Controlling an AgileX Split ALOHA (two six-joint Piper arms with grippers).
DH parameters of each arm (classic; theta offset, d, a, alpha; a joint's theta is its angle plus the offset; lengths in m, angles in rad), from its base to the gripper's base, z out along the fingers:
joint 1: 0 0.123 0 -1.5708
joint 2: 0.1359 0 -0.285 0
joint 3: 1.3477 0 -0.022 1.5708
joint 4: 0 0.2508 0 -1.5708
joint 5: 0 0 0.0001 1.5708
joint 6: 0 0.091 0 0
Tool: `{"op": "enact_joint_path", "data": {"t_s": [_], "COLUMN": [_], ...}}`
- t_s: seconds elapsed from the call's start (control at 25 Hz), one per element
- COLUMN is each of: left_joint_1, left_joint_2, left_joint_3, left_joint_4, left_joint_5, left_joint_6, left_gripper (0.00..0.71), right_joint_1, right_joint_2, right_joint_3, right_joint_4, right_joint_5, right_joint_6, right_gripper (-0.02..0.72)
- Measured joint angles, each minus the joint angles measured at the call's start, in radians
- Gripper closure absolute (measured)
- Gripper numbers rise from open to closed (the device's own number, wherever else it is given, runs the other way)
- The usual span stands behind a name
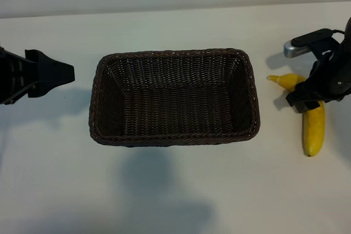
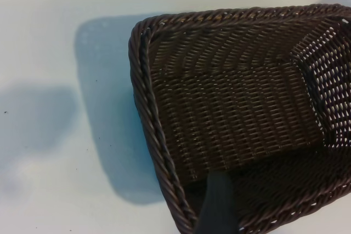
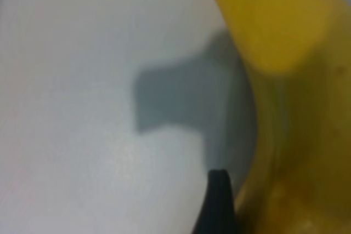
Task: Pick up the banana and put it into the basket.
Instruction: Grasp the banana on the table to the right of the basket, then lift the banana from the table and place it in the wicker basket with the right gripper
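Two arms show in the exterior view: the left gripper [image 1: 68, 72] hangs open beside the basket [image 1: 174, 135], clear of its rim, while the right gripper [image 1: 300, 100] sits low over the banana [image 1: 313, 132], which lies on the table [image 1: 175, 201] outside the basket, its jaws partly hidden so I cannot tell whether they grip. From the left wrist, one dark fingertip [image 2: 218, 206] overlaps the basket's [image 2: 241, 119] woven corner. From the right wrist, a fingertip [image 3: 218, 204] stands right against the banana's [image 3: 296, 124] yellow skin.

L arm parked at table's left edge; R pincer [image 1: 305, 98] low at right, fingers apart.
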Motion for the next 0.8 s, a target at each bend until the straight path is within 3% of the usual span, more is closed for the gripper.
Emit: {"op": "enact_joint_path", "data": {"t_s": [0.16,0.52,0.8], "left_joint_1": [0.0,0.0,0.0], "left_joint_2": [0.0,0.0,0.0], "left_joint_3": [0.0,0.0,0.0], "left_joint_4": [0.0,0.0,0.001], "left_joint_5": [0.0,0.005,0.009], "left_joint_6": [0.0,-0.001,0.0], "left_gripper": [0.1,0.1,0.1], "right_joint_1": [0.0,0.0,0.0], "right_joint_2": [0.013,-0.005,-0.128], "right_joint_3": [0.0,-0.006,-0.142], "right_joint_4": [0.004,-0.046,-0.069], "right_joint_5": [0.0,0.008,0.088], "right_joint_6": [0.028,0.135,0.158], "right_gripper": [0.279,0.279,0.279]}}
